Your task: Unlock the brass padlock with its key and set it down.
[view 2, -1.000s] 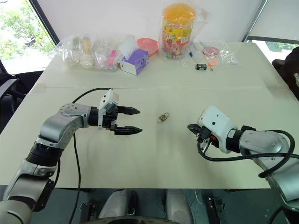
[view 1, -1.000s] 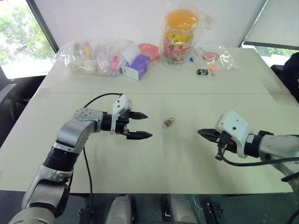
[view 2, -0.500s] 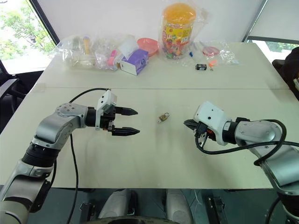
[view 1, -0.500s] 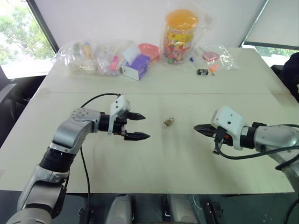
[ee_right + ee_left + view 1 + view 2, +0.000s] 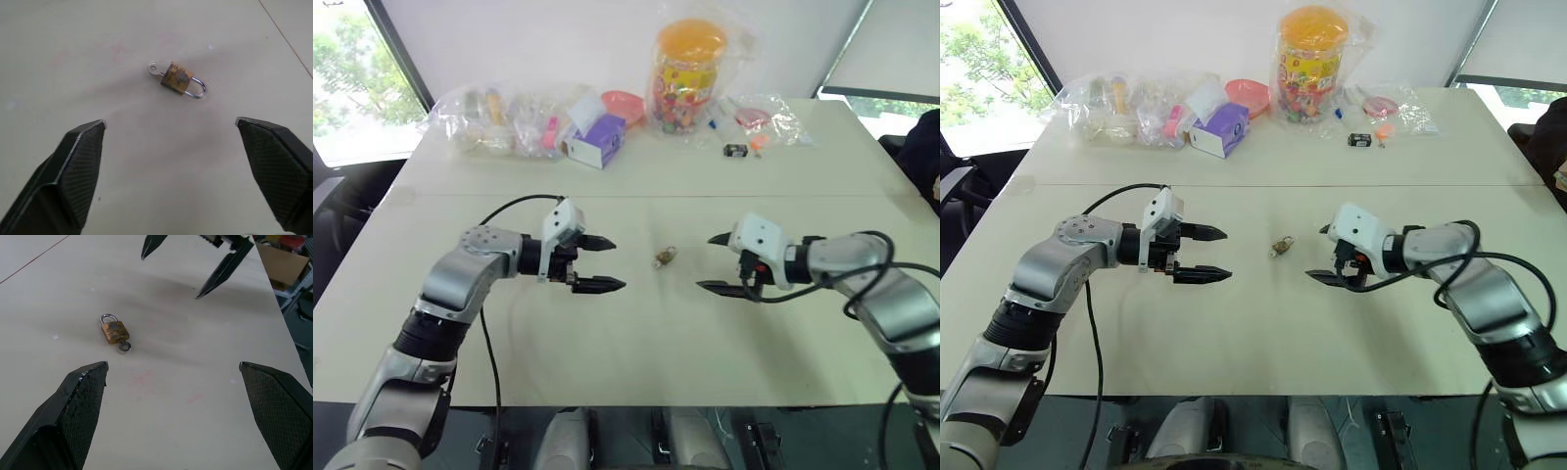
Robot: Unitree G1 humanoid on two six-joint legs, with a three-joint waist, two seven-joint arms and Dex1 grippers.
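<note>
The brass padlock lies flat in the middle of the beige table, its silvery shackle closed. A small key sticks out of its base. My left gripper hovers to the padlock's left, open, with its fingers pointing at the padlock. On the padlock's right my right gripper is open too, pointing back at it from a short gap away. Neither gripper touches the padlock. In the right wrist view the padlock sits ahead of the spread fingertips.
Along the table's far edge stand a tall candy jar, a purple-and-white box, a pink bowl, clear plastic bags and a small black-and-white gadget. A seam crosses the table behind the grippers.
My right gripper has moved left toward the padlock and gone from shut to open. The left gripper and the padlock have stayed where they were.
</note>
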